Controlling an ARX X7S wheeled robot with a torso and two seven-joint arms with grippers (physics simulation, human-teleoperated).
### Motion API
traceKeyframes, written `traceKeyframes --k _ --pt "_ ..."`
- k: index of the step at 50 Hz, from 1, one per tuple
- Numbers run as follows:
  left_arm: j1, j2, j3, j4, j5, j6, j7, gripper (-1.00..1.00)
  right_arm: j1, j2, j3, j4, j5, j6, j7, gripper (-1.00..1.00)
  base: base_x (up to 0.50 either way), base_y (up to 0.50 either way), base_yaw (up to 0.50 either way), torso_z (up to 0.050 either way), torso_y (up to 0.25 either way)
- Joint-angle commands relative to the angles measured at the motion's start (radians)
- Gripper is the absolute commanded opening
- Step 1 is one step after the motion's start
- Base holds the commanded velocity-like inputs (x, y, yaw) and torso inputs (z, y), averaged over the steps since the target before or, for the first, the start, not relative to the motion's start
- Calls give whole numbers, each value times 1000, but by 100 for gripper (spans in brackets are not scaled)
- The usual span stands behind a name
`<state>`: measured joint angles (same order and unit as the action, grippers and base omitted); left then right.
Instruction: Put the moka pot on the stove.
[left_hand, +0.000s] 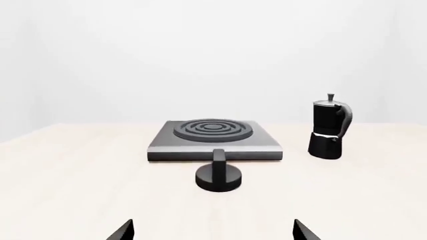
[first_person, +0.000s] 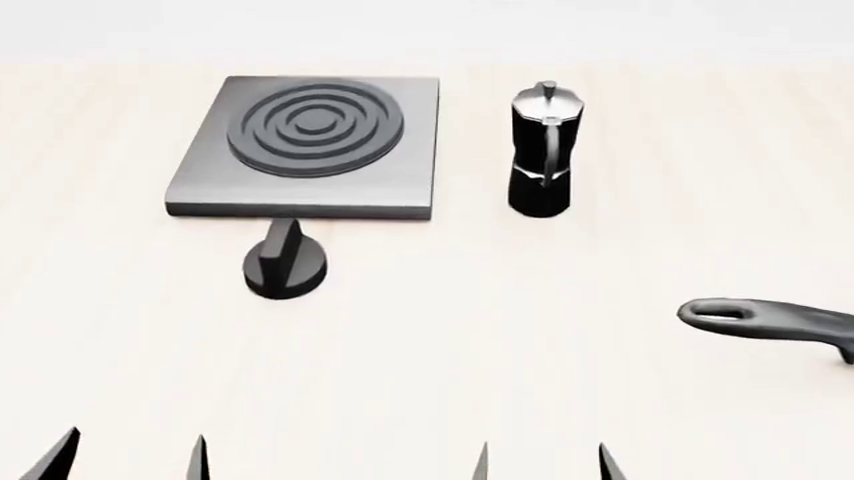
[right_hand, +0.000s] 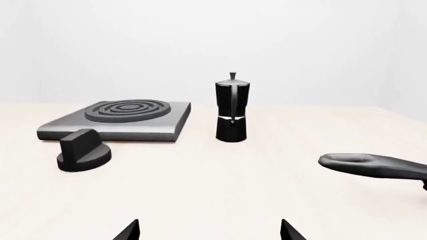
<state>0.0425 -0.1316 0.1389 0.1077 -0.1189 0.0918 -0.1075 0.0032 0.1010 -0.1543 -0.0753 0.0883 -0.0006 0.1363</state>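
While faceted moka pot (first_person: 541, 150) stands beside flat ringed stove (first_person: 310, 145) | both fingers pairs spread, empty

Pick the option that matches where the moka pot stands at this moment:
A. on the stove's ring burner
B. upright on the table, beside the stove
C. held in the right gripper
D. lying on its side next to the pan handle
B. The moka pot stands upright on the table, apart from the stove, whose burner is bare; both the left gripper and the right gripper sit open, far from it.
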Motion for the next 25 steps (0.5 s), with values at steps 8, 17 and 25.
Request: traceKeyframes --k 8,17,25 --pt "2 -16 15 -2 -13 15 -13 100 2 18 -21 -20 9 4 31 100 219 0 0 0 0" --pt "-6 -23 22 -17 -21 18 -14 100 11 24 -28 -11 16 3 41 100 230 0 0 0 0" --pt "-16 -28 24 -24 -25 14 -22 100 20 28 -39 -2 15 4 50 100 230 0 0 0 0"
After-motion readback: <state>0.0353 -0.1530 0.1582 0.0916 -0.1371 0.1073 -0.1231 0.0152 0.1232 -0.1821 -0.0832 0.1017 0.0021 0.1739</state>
